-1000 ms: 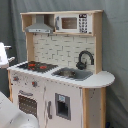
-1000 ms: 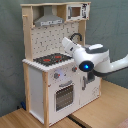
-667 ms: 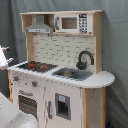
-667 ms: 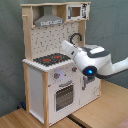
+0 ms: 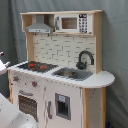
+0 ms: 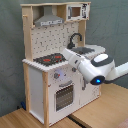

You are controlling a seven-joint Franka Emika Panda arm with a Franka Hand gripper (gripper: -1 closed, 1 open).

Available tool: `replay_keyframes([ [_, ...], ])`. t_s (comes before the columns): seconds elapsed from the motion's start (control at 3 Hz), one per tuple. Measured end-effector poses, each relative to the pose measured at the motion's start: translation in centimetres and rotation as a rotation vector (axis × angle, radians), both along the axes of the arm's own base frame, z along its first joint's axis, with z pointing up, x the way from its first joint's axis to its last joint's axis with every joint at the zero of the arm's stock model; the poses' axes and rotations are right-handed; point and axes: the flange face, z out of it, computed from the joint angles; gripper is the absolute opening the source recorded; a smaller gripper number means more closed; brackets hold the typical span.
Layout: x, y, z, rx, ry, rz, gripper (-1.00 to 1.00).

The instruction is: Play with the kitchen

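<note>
The kitchen (image 5: 95, 80) is a tall toy of pale wood and white panels, seen in both exterior views. It has a black hob (image 5: 36, 65), a black faucet (image 5: 84, 59) over a sink (image 5: 72, 74), an oven door (image 5: 27, 105), a grey hood (image 5: 40, 25) and a small microwave (image 5: 72, 22). In the second exterior view my white arm (image 6: 92, 70) reaches in from the right across the kitchen (image 6: 35, 85). Its gripper end (image 6: 66, 51) is in front of the kitchen. The arm's own body hides the tip.
The kitchen stands on a wooden tabletop (image 6: 105, 110) in front of a grey curtain (image 6: 112, 25). White parts of the arm (image 5: 12, 116) fill the first exterior view's lower left corner and left edge.
In the second exterior view the arm's end has moved slightly down. The kitchen has not moved.
</note>
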Motion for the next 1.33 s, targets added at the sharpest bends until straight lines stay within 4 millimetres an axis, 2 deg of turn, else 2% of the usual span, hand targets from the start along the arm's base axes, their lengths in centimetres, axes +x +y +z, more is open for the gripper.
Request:
replay_keyframes([
  [0.67,-0.3,-1.3,-4.2,-0.028,0.015,0.114,1.00],
  [1.33,1.0,-3.3,-7.3,-0.017,0.056,0.219,1.00],
])
